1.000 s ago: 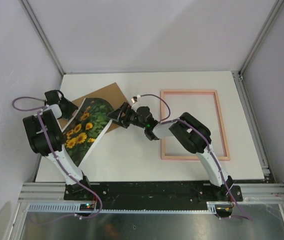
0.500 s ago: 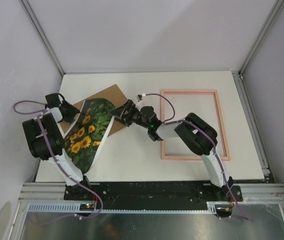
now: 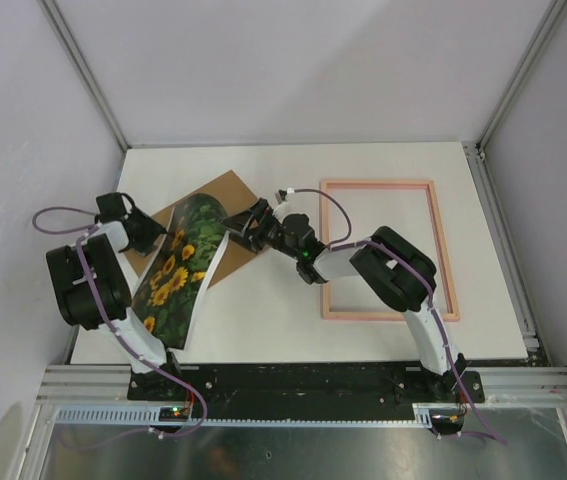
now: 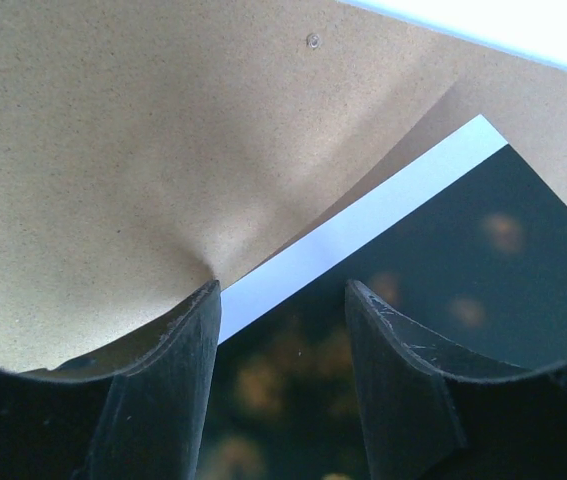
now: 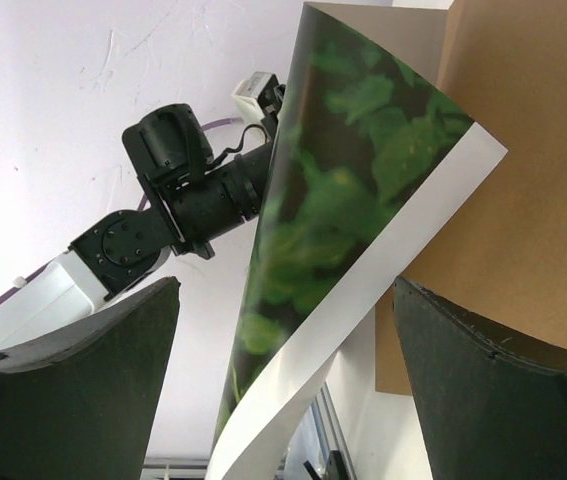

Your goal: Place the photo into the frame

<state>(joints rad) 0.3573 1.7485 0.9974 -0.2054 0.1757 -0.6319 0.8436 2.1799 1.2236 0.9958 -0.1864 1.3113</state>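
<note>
- One print to watch: the photo [image 3: 175,278] is on the table [image 3: 383,165] on the left side. It is curled into a standing arc, with its sunflower face open to the overhead camera and a white border down its right edge.
- Its top end leans over the brown backing board [image 3: 231,192], which lies flat and skewed behind it.
- At the photo's upper-left edge sits the left gripper [image 3: 149,232], jaws apart. In its wrist view the white border and the dark print show face-on through the gap, with nothing pinched between the fingers [image 4: 178,400].
- One of those fingertips presses in right at the photo's border, where the brown surface dimples.
- Across from it, at the print's upper-right corner, the right gripper [image 3: 239,230] has its jaws spread wide.
- From that wrist camera the curled, white-bordered edge stands between the two fingers [image 5: 73,390]. It looks clear of both, though I cannot tell whether it brushes either one.
- Over on the right, the frame [image 3: 378,184] lies flat on the table, well apart from the photo, with pink rails around bare white tabletop.
- The right arm [image 3: 388,265] crosses above the frame's left rail.
- So the photo is not in the frame.
</note>
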